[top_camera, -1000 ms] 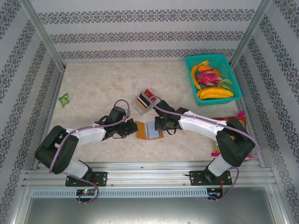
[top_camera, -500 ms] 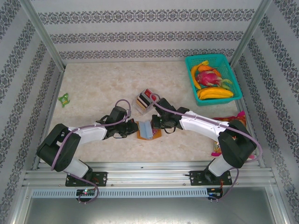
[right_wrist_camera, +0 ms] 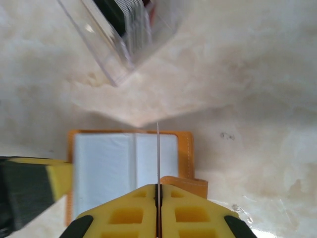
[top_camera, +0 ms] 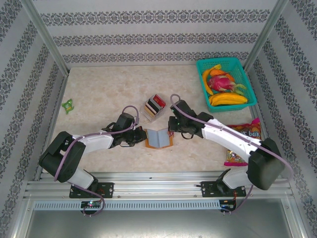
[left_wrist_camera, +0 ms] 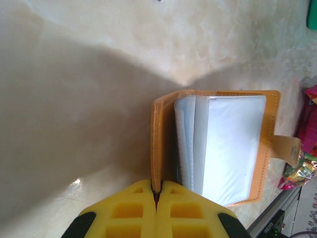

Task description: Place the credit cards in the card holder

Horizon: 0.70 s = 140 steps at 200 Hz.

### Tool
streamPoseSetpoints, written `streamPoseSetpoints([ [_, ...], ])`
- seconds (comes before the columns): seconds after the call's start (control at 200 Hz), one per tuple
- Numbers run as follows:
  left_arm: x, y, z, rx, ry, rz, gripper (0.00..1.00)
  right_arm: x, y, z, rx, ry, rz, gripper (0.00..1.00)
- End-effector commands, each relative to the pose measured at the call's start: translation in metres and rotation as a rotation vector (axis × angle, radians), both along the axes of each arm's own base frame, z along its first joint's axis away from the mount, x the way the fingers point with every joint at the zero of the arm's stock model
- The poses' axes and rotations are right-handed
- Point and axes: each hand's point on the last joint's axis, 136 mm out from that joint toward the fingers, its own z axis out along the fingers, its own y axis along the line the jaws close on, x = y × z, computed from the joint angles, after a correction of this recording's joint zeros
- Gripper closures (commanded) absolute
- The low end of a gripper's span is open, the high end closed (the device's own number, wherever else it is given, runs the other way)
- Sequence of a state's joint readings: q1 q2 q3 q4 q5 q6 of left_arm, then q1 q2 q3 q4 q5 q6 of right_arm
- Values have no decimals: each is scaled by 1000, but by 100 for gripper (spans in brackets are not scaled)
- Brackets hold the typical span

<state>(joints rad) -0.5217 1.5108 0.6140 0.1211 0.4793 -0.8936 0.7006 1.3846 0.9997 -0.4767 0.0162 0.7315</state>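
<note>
At tabletop (top_camera: 99, 94) centre lies the open card holder (top_camera: 158, 138), its orange cover pinched by the closed left fingers (left_wrist_camera: 133, 201); right fingers (right_wrist_camera: 181, 201) clamp a thin card (right_wrist_camera: 157, 148) edge-on over it; clear box (top_camera: 154, 106) just behind; fruit basket (top_camera: 220, 60) far right; tabletop marbled beige, walls (top_camera: 148, 39) patterned.

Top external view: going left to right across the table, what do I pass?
Small green object → left pincer → card holder → teal fruit basket.
</note>
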Motion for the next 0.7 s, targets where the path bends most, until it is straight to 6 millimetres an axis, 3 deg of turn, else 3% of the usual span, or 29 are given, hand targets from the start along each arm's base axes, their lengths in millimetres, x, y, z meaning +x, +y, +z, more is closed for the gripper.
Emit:
streamPoseSetpoints([
  [0.0, 9, -7, 9, -19, -42, -24, 100, 2, 20, 14, 99, -12, 62, 90],
  [0.17, 9, -5, 4, -8, -34, -19, 100, -4, 60, -8, 220, 67, 121, 91],
  [0.27, 10, -7, 3, -11, -30, -23, 100, -7, 71, -28, 234, 89, 121, 92],
  [0.46, 11, -8, 0, 2, -26, -26, 99, -9, 63, -75, 145, 156, 74, 93],
  [0.57, 9, 2, -2, 40, -17, 11, 82, -13, 50, -98, 66, 189, 39, 94],
  [0.694, 8, 9, 5, 40, -43, 45, 71, -16, 47, -106, 61, 197, 32, 94],
])
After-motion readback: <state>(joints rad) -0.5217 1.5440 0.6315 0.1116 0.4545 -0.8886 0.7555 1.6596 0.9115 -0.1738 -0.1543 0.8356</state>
